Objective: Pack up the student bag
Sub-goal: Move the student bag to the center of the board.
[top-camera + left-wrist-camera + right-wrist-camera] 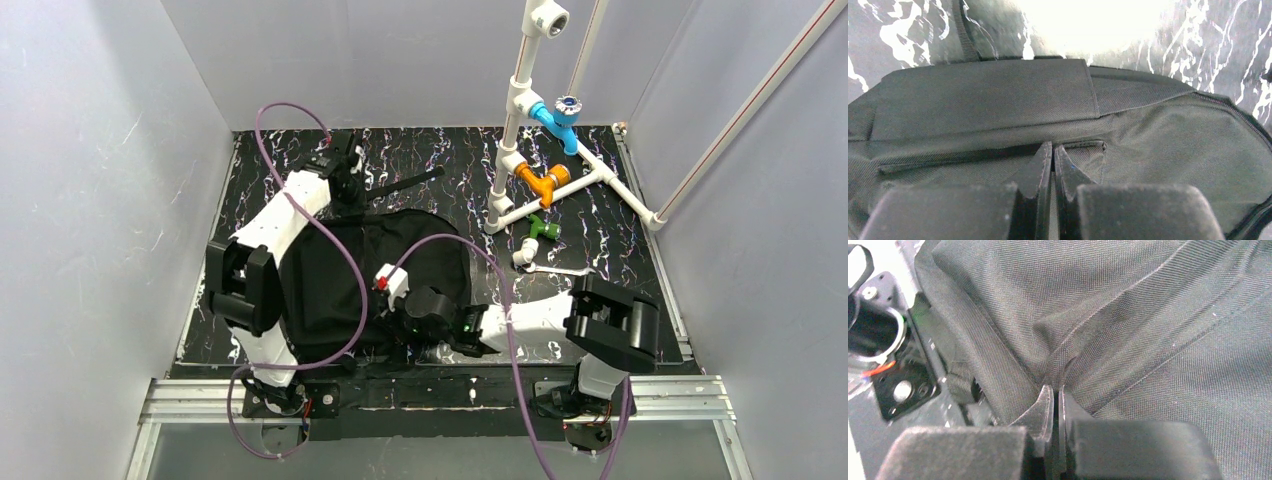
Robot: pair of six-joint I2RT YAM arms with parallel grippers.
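The student bag (420,260) is a large black fabric backpack lying flat in the middle of the table. A black strap (405,185) sticks out from its far edge. My left gripper (350,200) reaches down onto the bag's far edge. In the left wrist view it (1053,147) is shut, its tips pinching the seam of a pocket on the bag (988,95). My right gripper (388,315) is at the bag's near edge. In the right wrist view it (1055,388) is shut on a puckered fold of the bag's fabric (1148,315).
A white pipe frame (510,150) with blue (555,115) and orange (543,182) fittings stands at the back right. A green fitting (541,229), a white elbow (525,252) and a wrench (560,269) lie right of the bag. Purple cables (340,260) loop over the bag.
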